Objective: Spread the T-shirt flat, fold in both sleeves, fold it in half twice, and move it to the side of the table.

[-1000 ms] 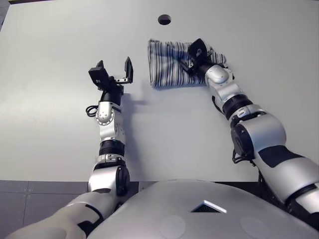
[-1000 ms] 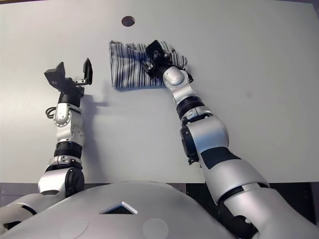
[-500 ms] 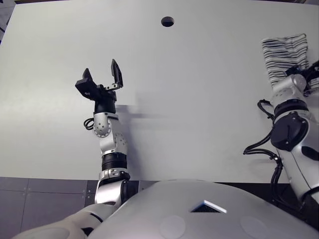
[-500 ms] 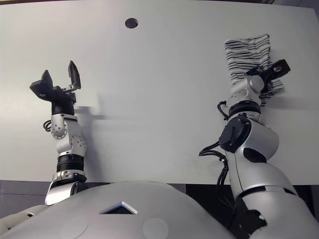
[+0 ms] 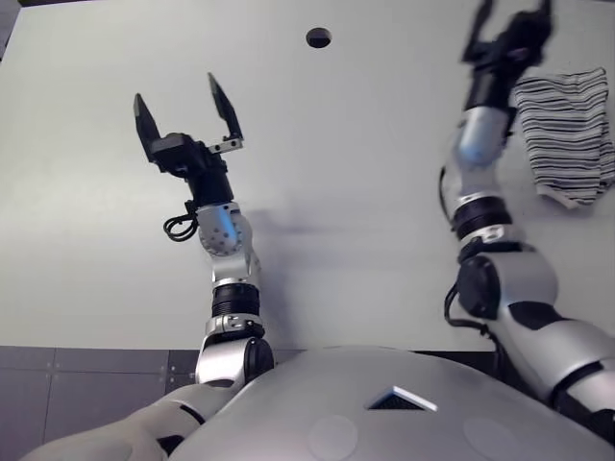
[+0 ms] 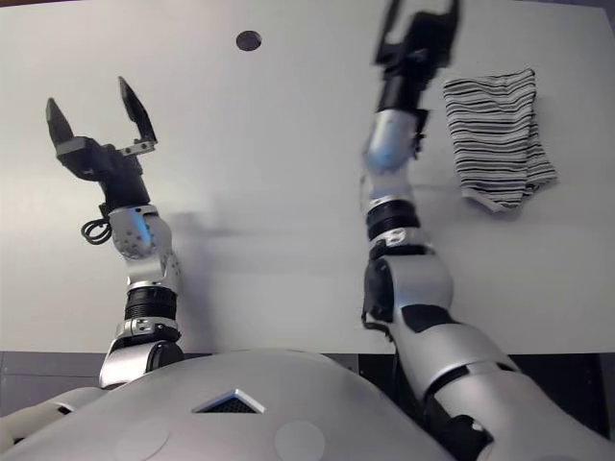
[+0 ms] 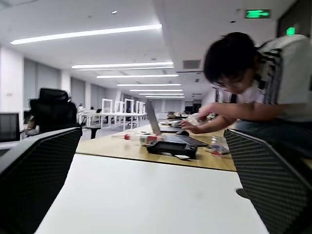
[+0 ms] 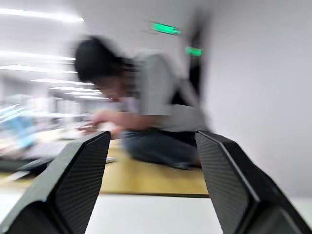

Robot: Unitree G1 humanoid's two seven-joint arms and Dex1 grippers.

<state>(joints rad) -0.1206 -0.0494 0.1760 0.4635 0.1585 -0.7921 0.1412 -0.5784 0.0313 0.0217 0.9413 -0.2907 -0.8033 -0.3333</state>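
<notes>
The folded striped T-shirt [image 5: 567, 134] lies as a compact bundle at the right side of the white table [image 5: 327, 211]. My right gripper [image 5: 509, 14] is raised above the table to the left of the bundle, open, with nothing between its fingers [image 8: 78, 185]. My left gripper [image 5: 185, 104] is raised over the left part of the table, far from the shirt, open and empty; its fingers [image 7: 34, 180] frame the left wrist view.
A small dark round hole [image 5: 318, 37] sits in the tabletop near the far edge. Wide bare tabletop stretches between the two arms. Desks and a seated person show in the room beyond the table's far edge.
The right gripper has let go of the folded shirt at the right side and lifted up and leftward, away from it. The left gripper has risen and tilted upward.
</notes>
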